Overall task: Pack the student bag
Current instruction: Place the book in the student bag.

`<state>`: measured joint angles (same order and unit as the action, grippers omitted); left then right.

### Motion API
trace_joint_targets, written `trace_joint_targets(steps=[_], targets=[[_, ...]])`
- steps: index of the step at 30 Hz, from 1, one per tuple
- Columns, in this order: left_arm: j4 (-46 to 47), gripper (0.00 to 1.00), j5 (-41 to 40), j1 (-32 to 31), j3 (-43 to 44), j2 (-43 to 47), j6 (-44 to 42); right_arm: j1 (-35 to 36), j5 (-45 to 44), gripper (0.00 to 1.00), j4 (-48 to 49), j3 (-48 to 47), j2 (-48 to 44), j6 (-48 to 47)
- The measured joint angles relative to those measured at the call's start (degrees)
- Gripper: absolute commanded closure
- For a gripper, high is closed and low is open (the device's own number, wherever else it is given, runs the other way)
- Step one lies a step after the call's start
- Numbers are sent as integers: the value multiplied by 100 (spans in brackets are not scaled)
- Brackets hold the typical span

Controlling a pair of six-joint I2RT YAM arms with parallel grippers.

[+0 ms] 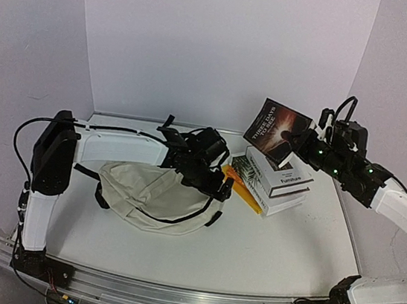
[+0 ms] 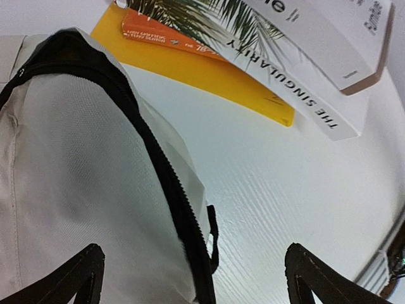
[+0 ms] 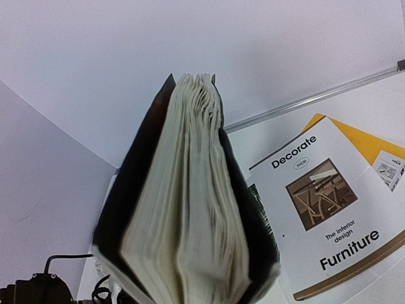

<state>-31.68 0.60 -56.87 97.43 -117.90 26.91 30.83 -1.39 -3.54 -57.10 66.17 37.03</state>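
The student bag (image 1: 149,194), cream fabric with a black zipper, lies flat on the table left of centre. My left gripper (image 1: 215,185) hovers at the bag's right end. In the left wrist view its black fingertips (image 2: 82,273) stand far apart, open, with the bag (image 2: 69,190) and its zipper line (image 2: 171,190) below and nothing between them. A dark-covered book (image 1: 275,124) is tilted in the air above the book stack, and my right gripper (image 1: 289,144) is shut on its right edge. The right wrist view shows the book's fanned page edges (image 3: 190,209); the fingers are hidden.
A stack of white books (image 1: 279,178) sits right of the bag, with "Decorate Furniture" (image 3: 323,215) on top and "The Singularity" (image 2: 297,95) beneath. A thin yellow and orange book (image 1: 243,191) lies between the stack and the bag. White walls close the back and sides.
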Motion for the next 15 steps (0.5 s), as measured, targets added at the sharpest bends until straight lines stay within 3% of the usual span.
trace_joint_targets(steps=[5, 15], targets=[[-735, 4, -759, -134, 527, -456, -99, 0, -60, 100, -88, 22, 0, -22], [-1197, 18, -1686, -121, 548, -464, -145, 0, -72, 100, -122, 66, 0, -24]])
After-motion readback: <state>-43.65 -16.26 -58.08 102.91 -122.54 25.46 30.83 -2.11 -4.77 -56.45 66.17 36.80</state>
